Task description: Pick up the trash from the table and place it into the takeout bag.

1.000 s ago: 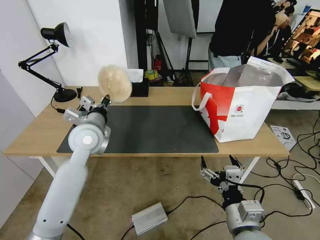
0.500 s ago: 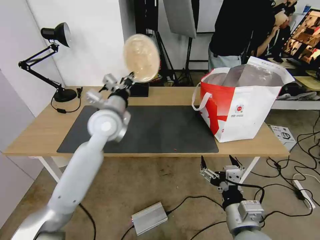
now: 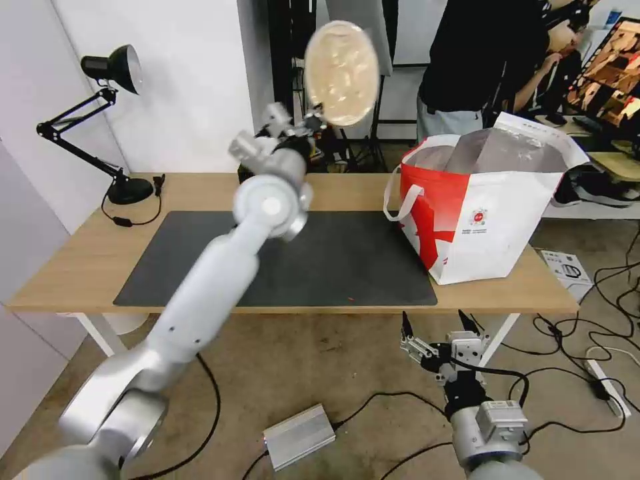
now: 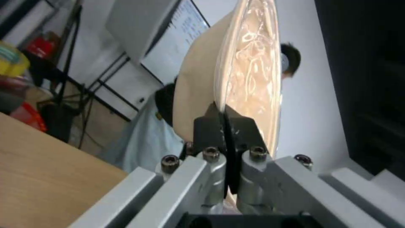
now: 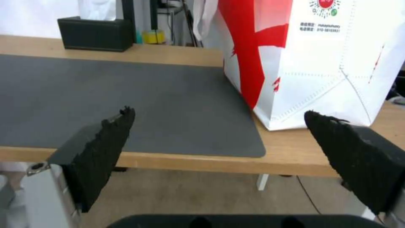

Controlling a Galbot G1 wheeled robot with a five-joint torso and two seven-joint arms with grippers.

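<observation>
Carrying the beige paper-pulp bowl (image 3: 341,72), I have my left claw (image 3: 313,121) clenched on its rim, tipped on edge in the upper middle of the frame, high over the worktop (image 3: 80,257) and short of the takeout bag (image 3: 487,207) at right. I judge this the transfer step; next it needs to be above the bag's mouth. My right claw (image 3: 437,327) hangs spread at lower right. I count one bowl and one bag; the cup and white bowl are perhaps already inside
</observation>
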